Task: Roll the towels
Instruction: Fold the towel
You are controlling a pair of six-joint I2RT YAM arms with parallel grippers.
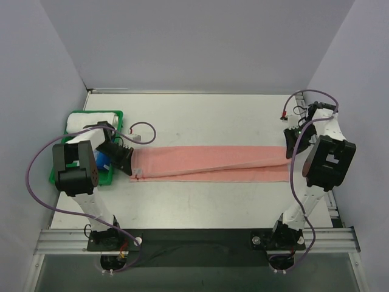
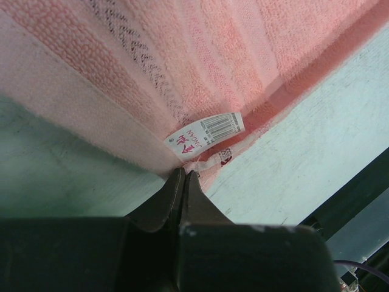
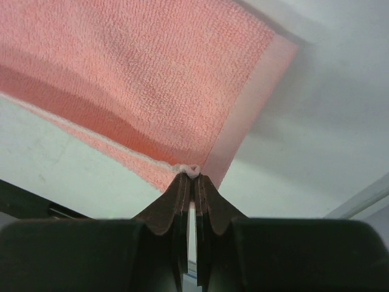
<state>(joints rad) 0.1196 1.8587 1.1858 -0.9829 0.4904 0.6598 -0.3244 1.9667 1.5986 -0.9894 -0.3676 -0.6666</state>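
The salmon pink towel (image 1: 213, 163) lies as a long strip across the table, stretched between both grippers. My left gripper (image 1: 131, 172) is shut on its left end corner, next to the white label (image 2: 206, 131); the jaws (image 2: 184, 173) pinch the hem of the towel (image 2: 182, 61). My right gripper (image 1: 287, 154) is shut on a right end corner, with a nub of cloth between the tips (image 3: 192, 174) and the towel (image 3: 140, 73) slightly lifted there. No light blue towel is clearly in view; a blue item (image 1: 102, 162) sits half hidden under the left arm.
A green basket (image 1: 119, 114) stands at the left edge holding a white rolled cloth (image 1: 91, 120). Grey walls close in both sides and the back. The dark front rail (image 1: 194, 238) runs along the near edge.
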